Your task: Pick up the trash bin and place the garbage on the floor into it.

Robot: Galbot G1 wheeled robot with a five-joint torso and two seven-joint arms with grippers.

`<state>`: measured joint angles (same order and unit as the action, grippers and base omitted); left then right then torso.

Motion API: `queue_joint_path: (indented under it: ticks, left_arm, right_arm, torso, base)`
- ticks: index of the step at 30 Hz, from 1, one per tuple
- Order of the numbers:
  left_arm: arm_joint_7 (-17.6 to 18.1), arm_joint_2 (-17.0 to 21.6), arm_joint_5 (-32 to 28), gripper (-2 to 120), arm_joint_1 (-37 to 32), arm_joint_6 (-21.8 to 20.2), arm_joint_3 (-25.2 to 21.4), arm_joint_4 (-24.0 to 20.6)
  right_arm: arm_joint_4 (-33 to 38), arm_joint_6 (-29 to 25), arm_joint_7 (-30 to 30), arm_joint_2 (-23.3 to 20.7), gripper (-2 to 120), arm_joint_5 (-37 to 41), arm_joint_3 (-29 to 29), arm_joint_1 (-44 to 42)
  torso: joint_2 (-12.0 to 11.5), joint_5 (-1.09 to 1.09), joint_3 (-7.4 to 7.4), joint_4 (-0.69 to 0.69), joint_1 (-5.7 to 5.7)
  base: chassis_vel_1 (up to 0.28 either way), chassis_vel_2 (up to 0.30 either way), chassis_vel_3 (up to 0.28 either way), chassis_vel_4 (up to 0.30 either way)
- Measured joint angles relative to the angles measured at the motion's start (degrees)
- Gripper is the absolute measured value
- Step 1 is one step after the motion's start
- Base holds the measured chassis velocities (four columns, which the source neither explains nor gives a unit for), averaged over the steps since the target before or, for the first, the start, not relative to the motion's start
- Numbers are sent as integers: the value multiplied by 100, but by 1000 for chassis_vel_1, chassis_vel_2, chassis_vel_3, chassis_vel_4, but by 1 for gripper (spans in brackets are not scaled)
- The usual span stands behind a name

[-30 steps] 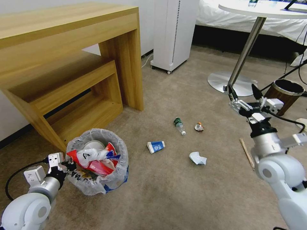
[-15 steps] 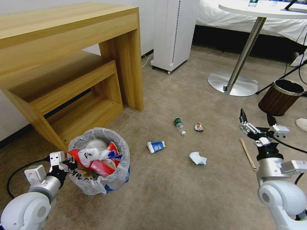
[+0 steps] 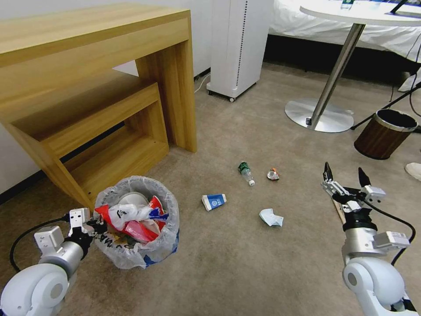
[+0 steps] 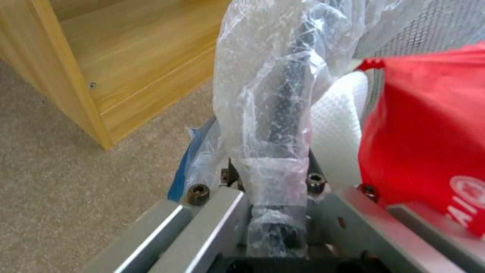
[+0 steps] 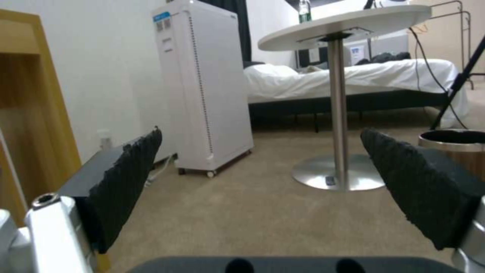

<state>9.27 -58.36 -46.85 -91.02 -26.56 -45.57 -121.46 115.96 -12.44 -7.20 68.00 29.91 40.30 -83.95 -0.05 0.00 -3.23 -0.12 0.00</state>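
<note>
— Carpeted bedroom floor (image 3: 228,263). On the left?
— Left hand (image 3: 90,227) clamping the trash bin (image 3: 137,221) rim, resting beside the wooden shelf unit (image 3: 87,105).
— Rightward?
— Bottle (image 3: 246,172), paper (image 3: 270,217) lying loose; right hand (image 3: 344,179), spread wide, dropping lower but still high above the floor.

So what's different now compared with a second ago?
The right gripper, open and empty, has dropped from up near the brown bin but is still high above the floor. The left gripper stays clamped on the trash bin rim. The floor litter hasn't moved.
</note>
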Motion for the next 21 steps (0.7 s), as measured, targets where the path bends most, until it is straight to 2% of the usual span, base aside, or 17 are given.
queue_joint_path:
  ticks: [21]
  left_arm:
    - [-6,-44,30,1,20,9,-1,84]
  right_arm:
    - [-163,-5,-192,35,100,19,-100,84]
  torso:
    - [0,0,0,0,0]
  base:
    - [0,0,0,0]
